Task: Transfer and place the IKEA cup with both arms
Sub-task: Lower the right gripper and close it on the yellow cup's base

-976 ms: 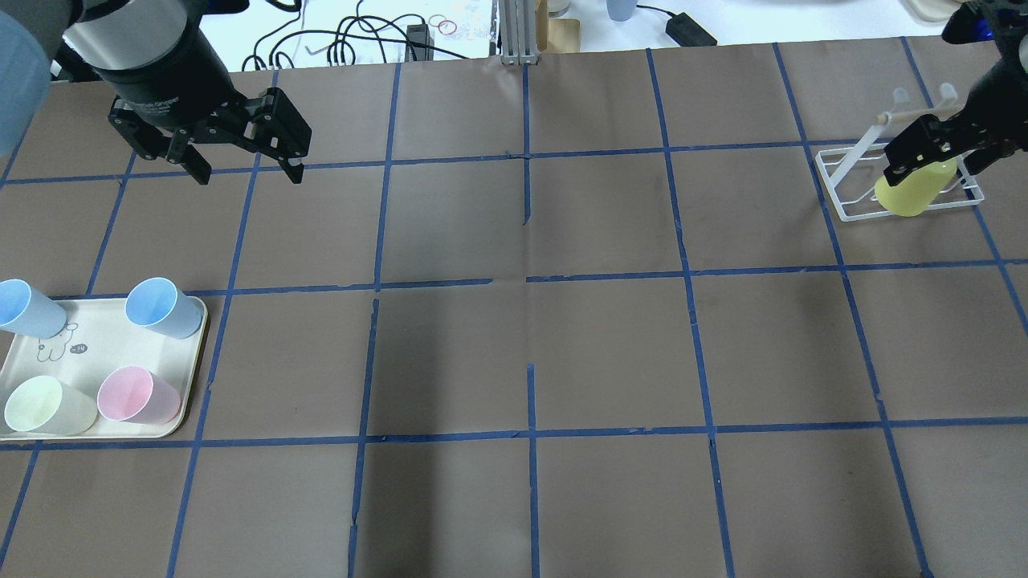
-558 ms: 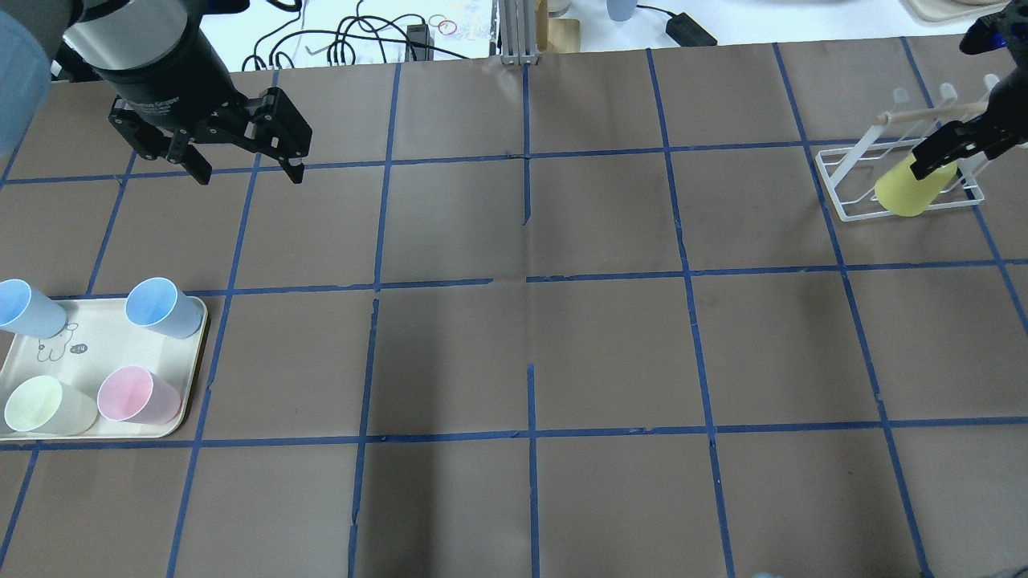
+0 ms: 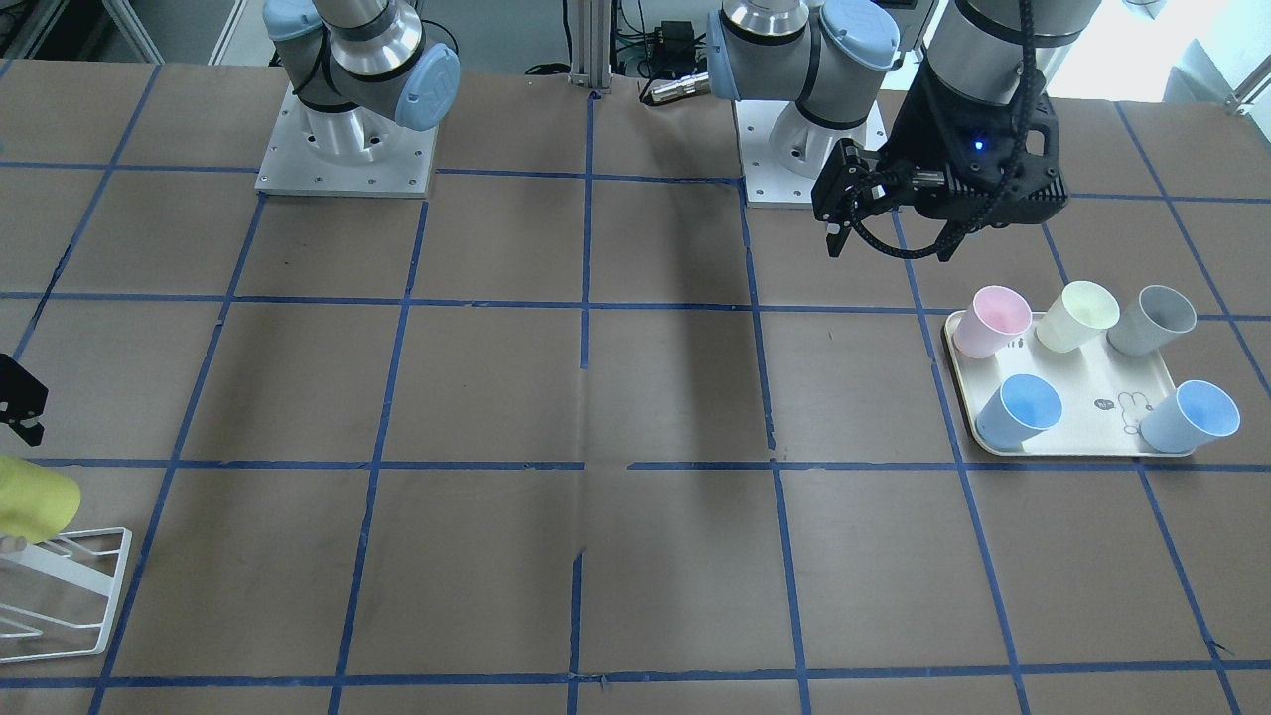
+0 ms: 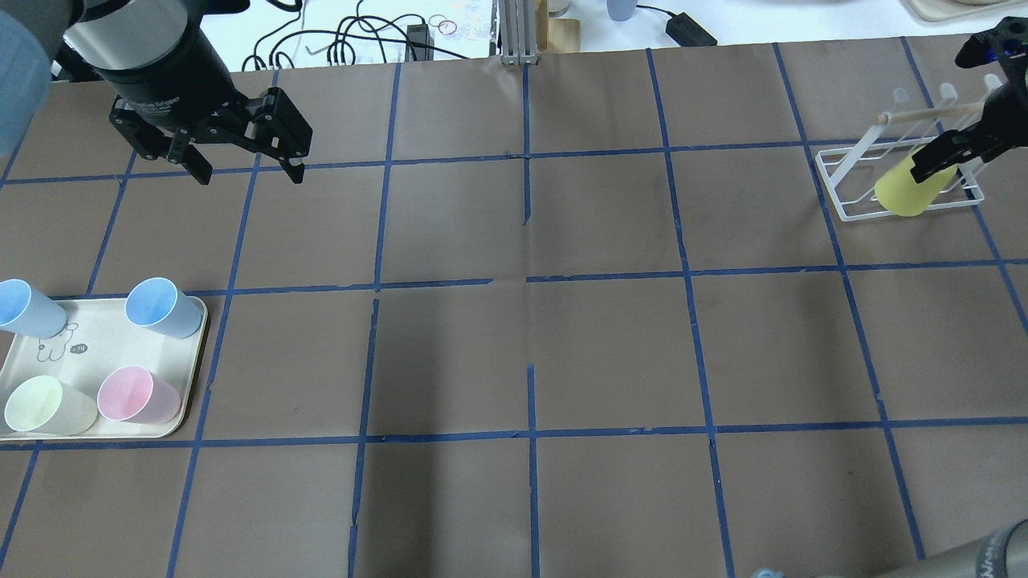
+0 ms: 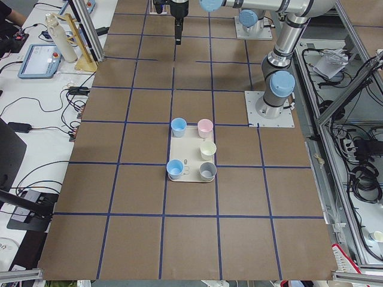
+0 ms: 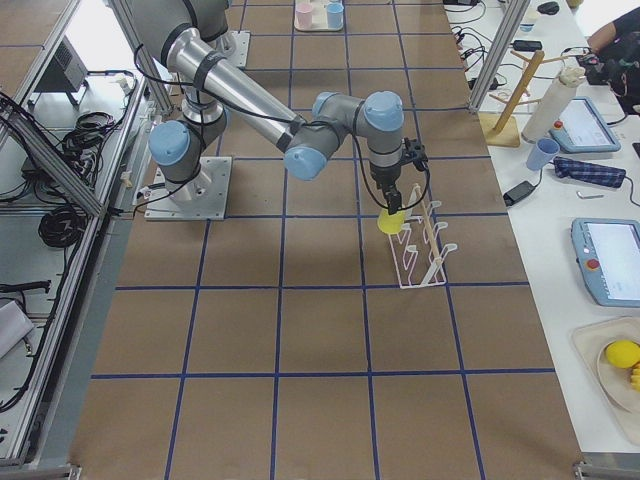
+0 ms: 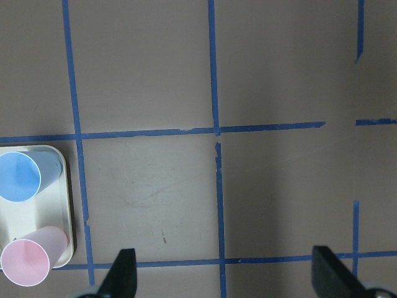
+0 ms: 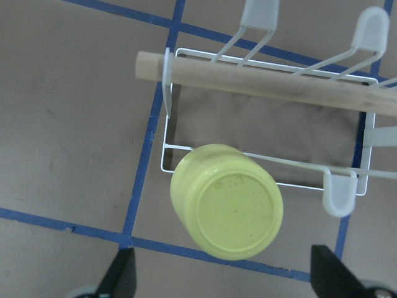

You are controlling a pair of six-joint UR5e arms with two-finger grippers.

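The yellow IKEA cup (image 4: 906, 193) hangs upside down and tilted on a white wire rack (image 4: 843, 181) at the table's far right. It also shows in the right wrist view (image 8: 226, 202), bottom up, and in the front view (image 3: 35, 501). My right gripper (image 4: 952, 152) is open above the cup and does not touch it; in the right wrist view (image 8: 226, 279) its fingertips stand wide apart to either side. My left gripper (image 4: 247, 168) is open and empty, high over the far left of the table, and shows in the front view (image 3: 887, 233).
A cream tray (image 4: 96, 337) at the left edge holds several pastel cups: two blue (image 4: 161, 307), one pink (image 4: 132, 395), one pale cream (image 4: 40, 405), one grey (image 3: 1152, 318). The rack has a wooden bar (image 8: 260, 71) and hooks. Cables lie beyond the far edge.
My right gripper has moved sideways and down, and is still above the yellow cup, which stays on the rack. The left arm has not moved.
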